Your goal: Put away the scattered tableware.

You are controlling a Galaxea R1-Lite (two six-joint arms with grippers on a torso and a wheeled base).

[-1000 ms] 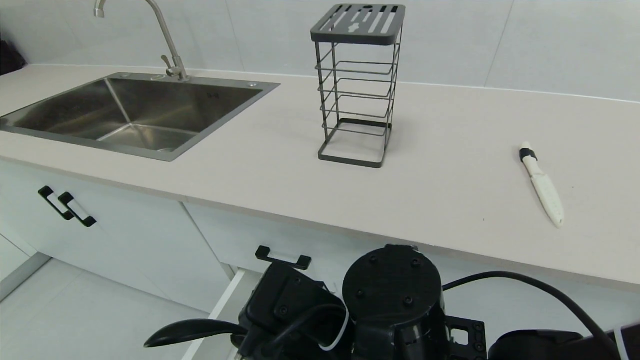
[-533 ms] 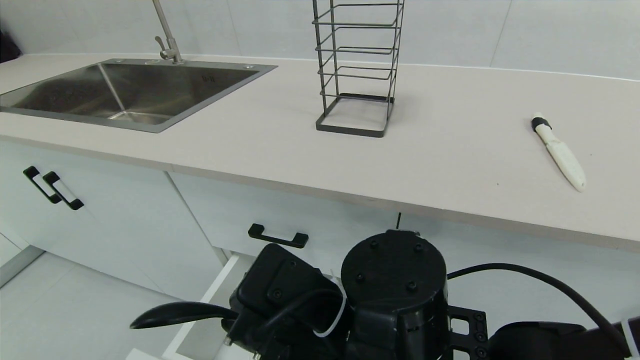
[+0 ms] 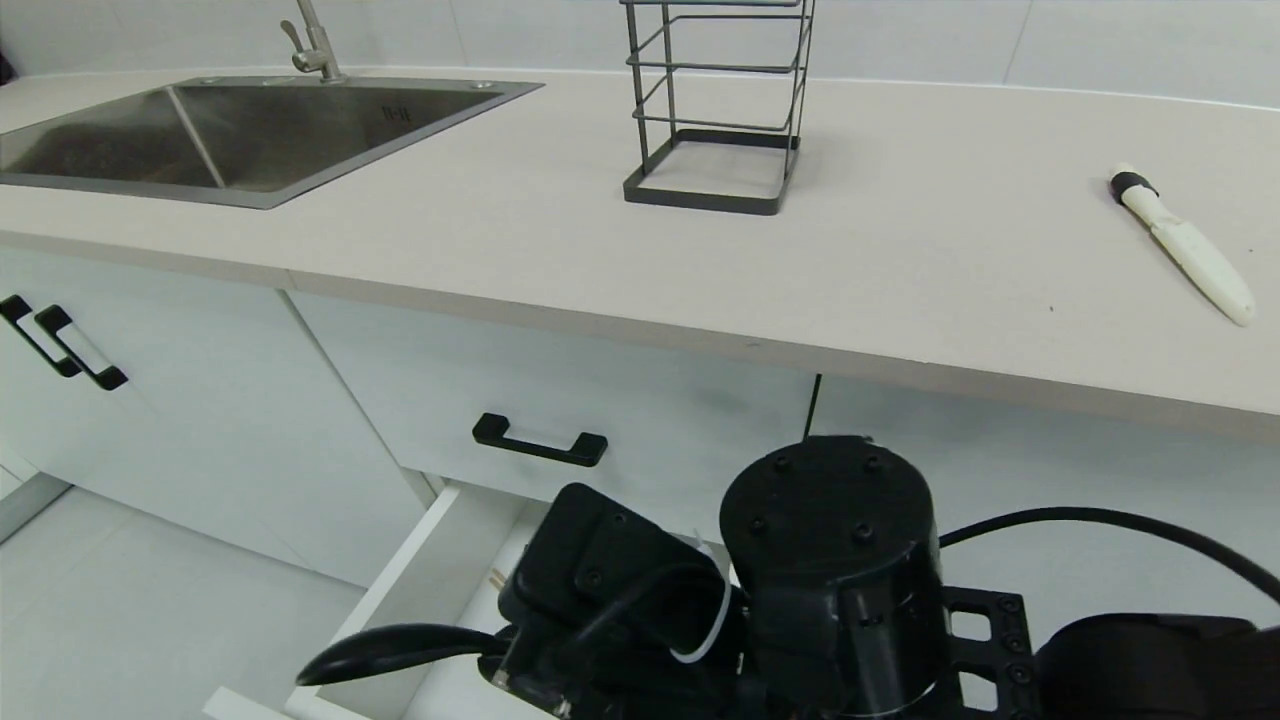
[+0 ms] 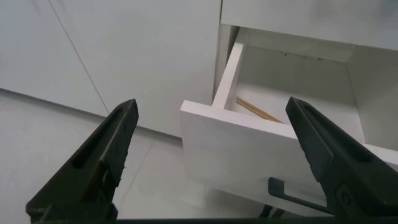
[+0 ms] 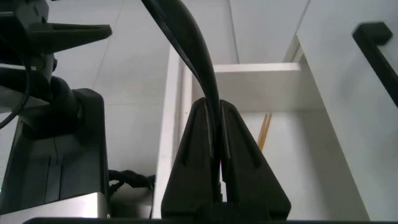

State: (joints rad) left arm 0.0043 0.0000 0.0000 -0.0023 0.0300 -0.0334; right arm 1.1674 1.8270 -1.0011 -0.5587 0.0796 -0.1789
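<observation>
The right gripper [image 5: 213,109] has its jaws pressed fully together on the handle of the black spoon [image 5: 186,43]. The handle sits in the thin slit between the two fingers, and the bowl reaches out beyond the tips, at 7 o'clock in the head view. The open drawer [image 4: 249,134] is below, with chopsticks [image 4: 258,112] inside. The left gripper [image 4: 211,106] is spread wide and holds nothing. On the counter [image 3: 900,250], a white knife [image 3: 1185,248] lies at 2 o'clock.
</observation>
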